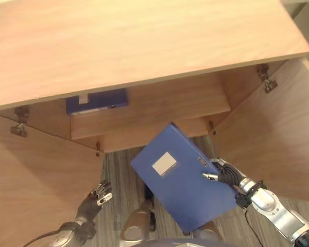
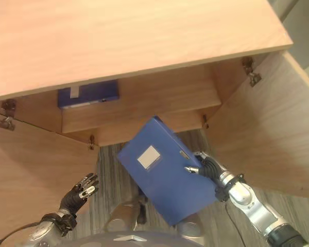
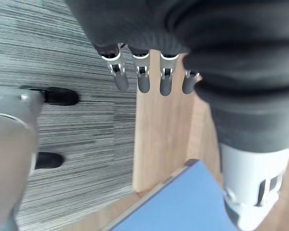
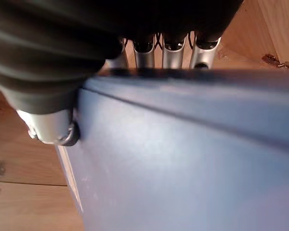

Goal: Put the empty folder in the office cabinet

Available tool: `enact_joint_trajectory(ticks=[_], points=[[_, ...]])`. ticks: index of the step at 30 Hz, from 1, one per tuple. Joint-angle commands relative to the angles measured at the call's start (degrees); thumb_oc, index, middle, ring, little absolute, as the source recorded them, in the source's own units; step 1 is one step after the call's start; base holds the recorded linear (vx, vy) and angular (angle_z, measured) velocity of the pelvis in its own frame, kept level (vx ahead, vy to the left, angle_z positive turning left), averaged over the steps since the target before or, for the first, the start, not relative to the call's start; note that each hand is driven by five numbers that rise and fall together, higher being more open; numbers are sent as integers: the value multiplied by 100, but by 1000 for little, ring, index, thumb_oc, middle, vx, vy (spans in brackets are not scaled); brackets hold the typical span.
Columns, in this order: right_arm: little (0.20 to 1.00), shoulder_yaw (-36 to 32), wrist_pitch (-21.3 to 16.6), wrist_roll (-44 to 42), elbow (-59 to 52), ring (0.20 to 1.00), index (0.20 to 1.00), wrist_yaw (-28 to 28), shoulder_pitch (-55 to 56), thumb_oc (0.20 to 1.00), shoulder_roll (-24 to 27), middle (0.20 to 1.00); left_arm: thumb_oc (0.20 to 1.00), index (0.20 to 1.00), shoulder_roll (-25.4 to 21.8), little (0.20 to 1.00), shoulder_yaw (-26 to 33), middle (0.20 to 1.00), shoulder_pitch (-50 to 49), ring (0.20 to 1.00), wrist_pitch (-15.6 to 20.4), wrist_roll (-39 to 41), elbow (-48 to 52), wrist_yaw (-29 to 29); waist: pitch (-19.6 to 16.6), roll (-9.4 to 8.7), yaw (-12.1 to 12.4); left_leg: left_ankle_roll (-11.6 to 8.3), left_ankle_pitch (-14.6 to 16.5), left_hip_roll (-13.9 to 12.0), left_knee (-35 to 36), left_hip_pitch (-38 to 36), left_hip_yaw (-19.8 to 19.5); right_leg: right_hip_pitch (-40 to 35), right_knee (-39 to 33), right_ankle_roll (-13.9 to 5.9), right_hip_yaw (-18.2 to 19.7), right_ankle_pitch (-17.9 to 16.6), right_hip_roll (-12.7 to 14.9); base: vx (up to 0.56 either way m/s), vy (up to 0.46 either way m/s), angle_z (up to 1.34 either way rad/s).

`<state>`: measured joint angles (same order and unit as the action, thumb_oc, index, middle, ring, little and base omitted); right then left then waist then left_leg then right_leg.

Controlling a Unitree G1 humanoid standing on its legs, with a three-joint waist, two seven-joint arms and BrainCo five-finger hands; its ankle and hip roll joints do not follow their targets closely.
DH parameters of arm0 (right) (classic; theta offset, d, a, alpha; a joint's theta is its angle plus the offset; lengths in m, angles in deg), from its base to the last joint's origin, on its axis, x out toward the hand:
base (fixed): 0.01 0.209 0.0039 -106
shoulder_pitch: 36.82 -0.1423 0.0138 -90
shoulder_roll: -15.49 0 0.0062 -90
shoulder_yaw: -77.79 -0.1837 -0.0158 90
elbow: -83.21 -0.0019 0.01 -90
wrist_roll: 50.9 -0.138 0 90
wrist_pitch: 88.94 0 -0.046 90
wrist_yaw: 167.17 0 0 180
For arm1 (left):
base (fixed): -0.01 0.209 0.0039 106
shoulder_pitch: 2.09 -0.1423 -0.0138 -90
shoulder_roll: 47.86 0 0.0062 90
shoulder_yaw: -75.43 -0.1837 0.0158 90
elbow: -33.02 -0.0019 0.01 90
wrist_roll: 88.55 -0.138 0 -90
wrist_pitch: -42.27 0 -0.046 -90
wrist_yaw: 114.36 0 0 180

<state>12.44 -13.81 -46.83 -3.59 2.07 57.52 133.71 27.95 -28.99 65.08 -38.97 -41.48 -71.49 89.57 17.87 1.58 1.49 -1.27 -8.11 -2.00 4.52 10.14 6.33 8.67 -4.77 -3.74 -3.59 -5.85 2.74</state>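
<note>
Below the cabinet's open front, a blue box folder (image 1: 183,180) is held in the air over the grey striped floor (image 3: 72,57), tilted, with one corner pointing toward the cabinet interior. Its cover is plain blue with one pale rectangular label near the middle and a small metal fitting close to the edge on the right. The spine is thick, as on a lever-arch file.

The right hand (image 1: 224,174) grasps this folder at its right edge: fingers (image 4: 202,50) lie over the far face and the thumb presses the near face, so the fingers are clamped on the folder. The left hand (image 1: 95,198) hangs low at the near left, apart from the folder, with fingers (image 3: 143,79) straight and relaxed, grasping nothing.

The office cabinet (image 1: 144,41) is light wood, seen from above, with its top panel overhanging the interior. Two doors stand open: the left door (image 1: 36,180) and the right door (image 1: 278,139). Metal hinges are visible at the upper corners of both doors. Inside, one shelf (image 1: 159,110) runs across the opening, with a lower board beneath it.

Count of folders: two. The second blue folder (image 1: 97,102) rests on the shelf at the far left, partly hidden under the top panel, showing a pale label on its edge. The held folder is outside the cabinet, just near of the lower board.
</note>
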Motion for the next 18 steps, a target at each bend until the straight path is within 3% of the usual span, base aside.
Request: enact_joint_trajectory(ticks=[1, 7, 11, 18], points=[[200, 452, -331, 382, 96, 200, 200, 102, -360, 200, 57, 200, 1000, 1000, -257, 1000, -19, 1000, 141, 1000, 349, -644, -427, -93, -172, -213, 34, -287, 281, -231, 48, -71, -189, 243, 168, -504, -40, -176, 486, -76, 15, 2], [200, 687, -153, 326, 984, 200, 200, 467, -854, 200, -493, 200, 1000, 1000, 57, 1000, -102, 1000, 479, 1000, 490, -1171, -1361, -561, -11, -193, 48, -280, 210, -192, 48, 192, -206, 505, 159, -511, -2, -275, 508, -56, 15, 0], [200, 458, 1, -108, 1440, 200, 200, 880, -1469, 200, -1088, 200, 1000, 1000, 464, 1000, 177, 1000, 766, 1000, 514, -1378, -2219, -920, -69, -180, 138, -254, 199, -135, 48, 359, -202, 675, 105, -519, 11, -349, 576, -4, 44, -1], [200, -146, 152, -982, 2481, 200, 200, 1518, -2710, 200, -1470, 200, 1000, 1000, 620, 1000, 398, 1000, 1037, 1000, 434, -1391, -2940, -1018, -136, -125, 400, -177, 226, 46, 48, 434, -248, 706, 78, -568, -22, -396, 751, 24, 83, 3]])
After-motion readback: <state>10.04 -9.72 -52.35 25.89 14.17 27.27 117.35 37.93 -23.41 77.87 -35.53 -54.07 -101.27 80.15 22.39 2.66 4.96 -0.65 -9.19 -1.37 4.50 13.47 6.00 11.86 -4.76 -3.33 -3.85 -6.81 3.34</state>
